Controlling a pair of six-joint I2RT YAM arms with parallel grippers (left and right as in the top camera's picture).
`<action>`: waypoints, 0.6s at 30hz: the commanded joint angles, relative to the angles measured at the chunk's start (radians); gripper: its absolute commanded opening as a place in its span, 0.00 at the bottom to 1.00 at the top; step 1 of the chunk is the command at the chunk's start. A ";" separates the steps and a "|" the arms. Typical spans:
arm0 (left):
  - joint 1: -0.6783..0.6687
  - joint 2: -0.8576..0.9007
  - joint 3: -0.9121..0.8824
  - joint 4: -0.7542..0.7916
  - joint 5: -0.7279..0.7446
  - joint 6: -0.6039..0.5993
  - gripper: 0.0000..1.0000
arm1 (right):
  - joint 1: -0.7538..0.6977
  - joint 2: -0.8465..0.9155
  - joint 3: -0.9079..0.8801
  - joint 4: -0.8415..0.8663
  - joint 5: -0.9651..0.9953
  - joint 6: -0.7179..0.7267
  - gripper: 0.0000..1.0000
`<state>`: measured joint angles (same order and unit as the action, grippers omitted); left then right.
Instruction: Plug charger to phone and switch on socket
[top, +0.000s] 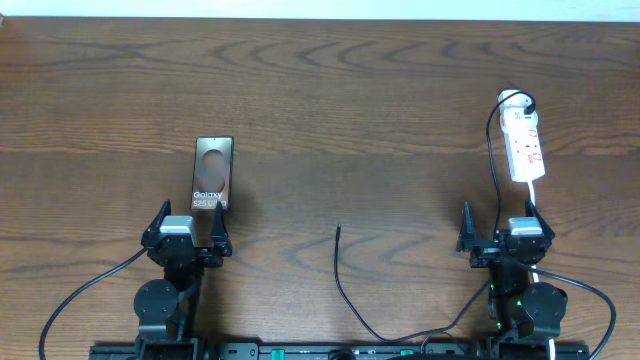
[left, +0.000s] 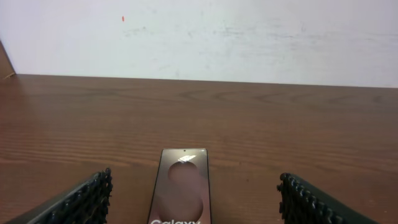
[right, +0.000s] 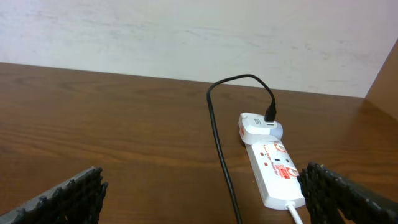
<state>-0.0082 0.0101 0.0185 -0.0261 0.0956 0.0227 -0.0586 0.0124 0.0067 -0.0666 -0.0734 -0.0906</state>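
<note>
Both arms sit low at the bottom of the overhead frame. The left end effector (top: 188, 234) and the right end effector (top: 505, 236) are each spread wide and hold nothing. The phone (top: 213, 174) lies flat on the surface (top: 360, 90) left of centre, just above the left end effector. In the left wrist view its near short edge sits between the spread fingers. The charger (top: 341, 275) runs from the socket (top: 525, 146) at upper right, down past the right arm, then up to a free tip at lower centre, well apart from the phone. The step in hand looks like fetching that tip. It is best to pinch the cable just behind the tip, so the tip points straight and pokes out far enough to meet the phone's port. The other end effector can steady the phone against sliding. The socket's switch can wait.
</note>
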 joint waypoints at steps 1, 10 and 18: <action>0.004 -0.006 -0.014 -0.037 0.024 -0.004 0.84 | 0.008 -0.006 -0.001 -0.005 0.011 0.011 0.99; 0.004 -0.006 -0.014 -0.037 0.024 -0.004 0.84 | 0.008 -0.006 -0.001 -0.005 0.012 0.011 0.99; 0.004 -0.006 -0.014 -0.037 0.024 -0.004 0.84 | 0.008 -0.006 -0.001 -0.005 0.011 0.011 0.99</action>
<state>-0.0082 0.0105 0.0185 -0.0261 0.0956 0.0227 -0.0586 0.0124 0.0067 -0.0666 -0.0731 -0.0902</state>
